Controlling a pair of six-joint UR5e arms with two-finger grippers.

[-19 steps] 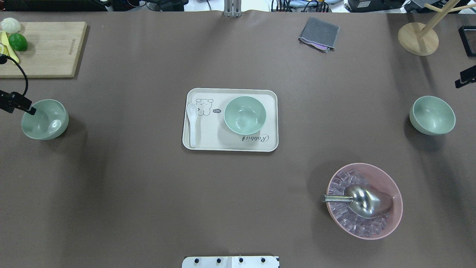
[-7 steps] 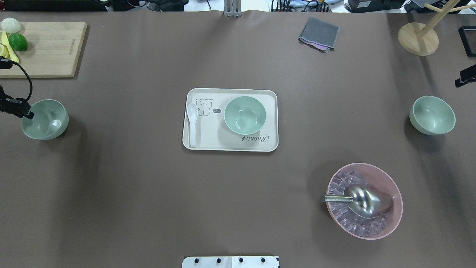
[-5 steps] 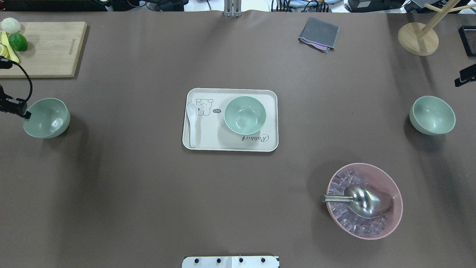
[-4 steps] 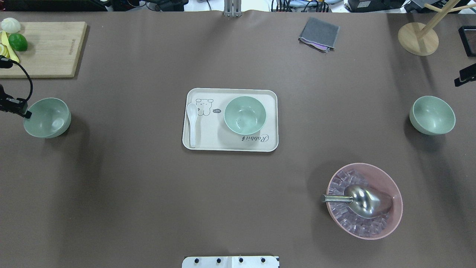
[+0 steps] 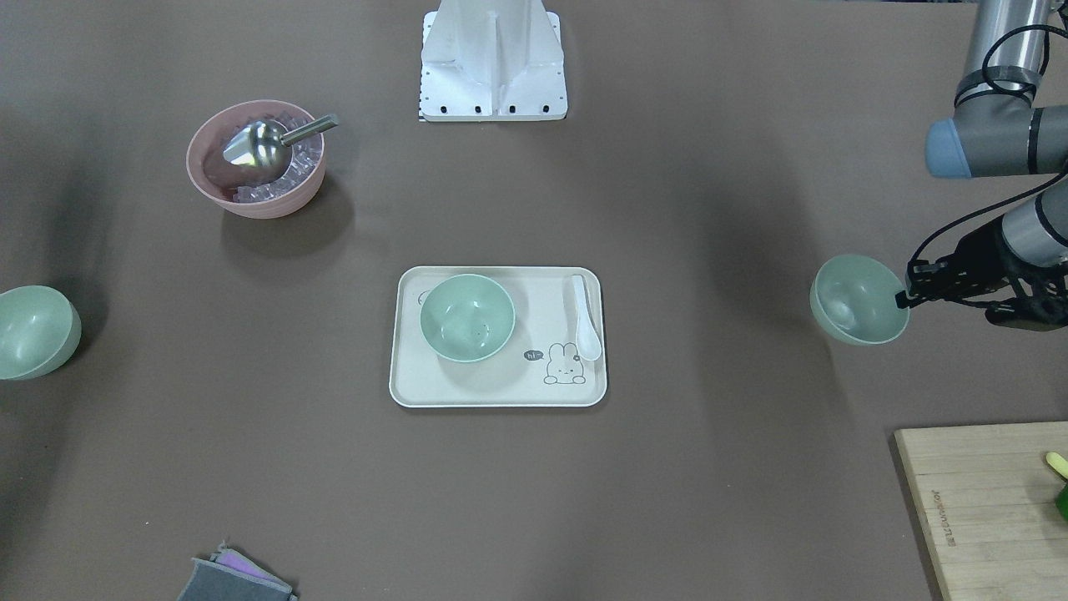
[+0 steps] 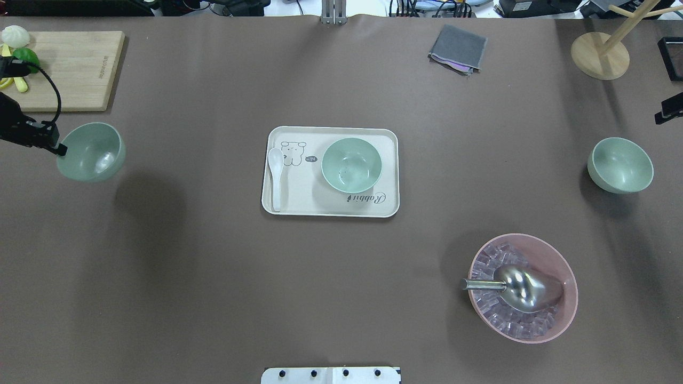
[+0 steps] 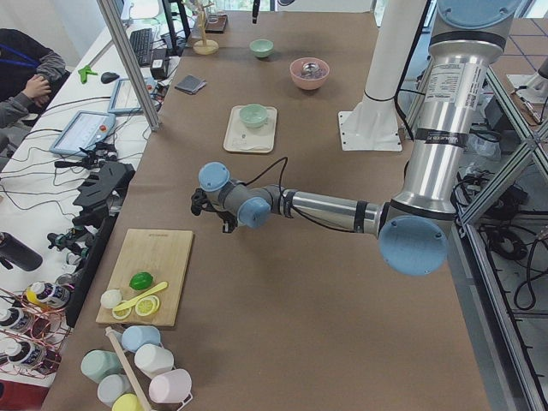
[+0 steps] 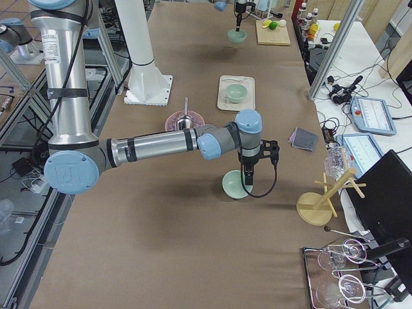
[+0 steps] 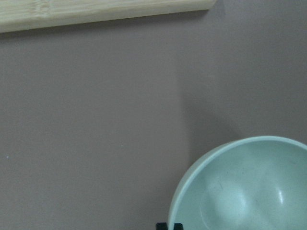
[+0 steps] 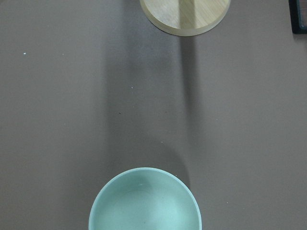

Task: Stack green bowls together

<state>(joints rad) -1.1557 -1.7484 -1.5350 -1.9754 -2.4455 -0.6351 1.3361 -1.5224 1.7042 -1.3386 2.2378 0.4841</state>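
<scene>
Three pale green bowls show. My left gripper [image 6: 60, 150] is shut on the rim of the left green bowl [image 6: 92, 152] and holds it above the table; it also shows in the front view [image 5: 859, 300] and the left wrist view [image 9: 244, 187]. The middle green bowl [image 6: 351, 165] sits on the cream tray [image 6: 331, 205]. The right green bowl [image 6: 620, 165] stands on the table at the far right. My right gripper [image 8: 248, 177] hangs just above and beside that bowl [image 8: 235, 183]; I cannot tell whether it is open or shut.
A white spoon [image 6: 276, 176] lies on the tray's left side. A pink bowl [image 6: 523, 288] with ice cubes and a metal scoop stands front right. A cutting board [image 6: 64, 69] with fruit, a grey cloth [image 6: 458, 49] and a wooden stand [image 6: 600, 55] are at the back.
My left gripper closed on the left bowl's rim, lifted it and carried it right and slightly away from the robot. The right arm and the other bowls have not moved.
</scene>
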